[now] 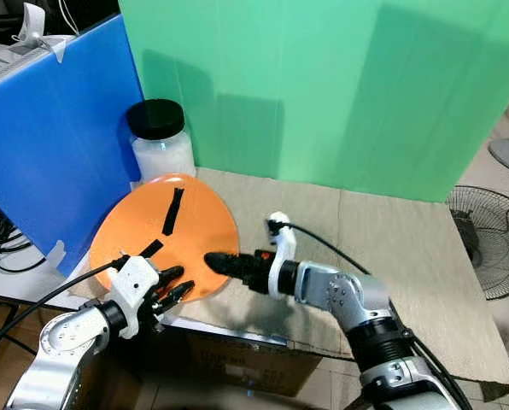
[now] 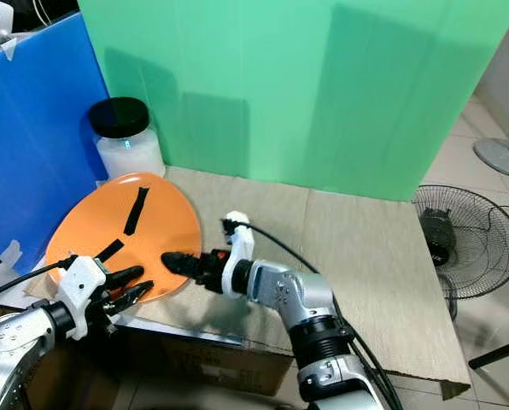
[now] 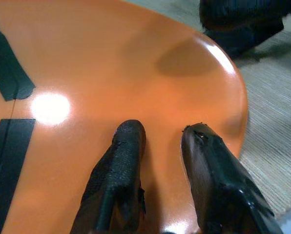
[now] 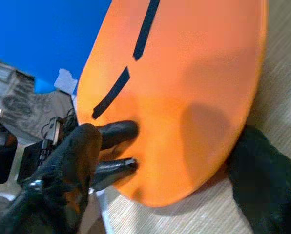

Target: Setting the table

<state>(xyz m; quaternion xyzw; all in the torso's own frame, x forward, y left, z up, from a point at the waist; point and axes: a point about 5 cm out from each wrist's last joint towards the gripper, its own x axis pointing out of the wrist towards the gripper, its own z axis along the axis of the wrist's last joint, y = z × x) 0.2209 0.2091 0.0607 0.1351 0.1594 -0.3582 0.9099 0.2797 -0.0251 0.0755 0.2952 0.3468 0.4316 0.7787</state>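
While both grippers close in on the orange plate (image 1: 165,235), the step in hand looks like taking hold of it so it can be set in place on the table (image 1: 391,231). The plate lies at the table's near left corner, tilted, its far edge just beside a white jar (image 1: 159,141) with a black lid, strips of black tape (image 1: 172,212) across its face. The left gripper (image 1: 173,289) sits at the plate's near rim with its two fingers apart, tips resting over the orange face. The right gripper (image 1: 216,262) reaches the plate's near right rim; whether its fingers are apart or together I cannot tell (the tip reads as one dark mass). Next, I judge, each gripper must get a finger under the rim before closing.

The right wrist view shows the left gripper's fingers (image 4: 117,130) against the rim and the blue board (image 4: 43,34) beyond. The left wrist view gives the gap between the fingers (image 3: 121,156) plainly.
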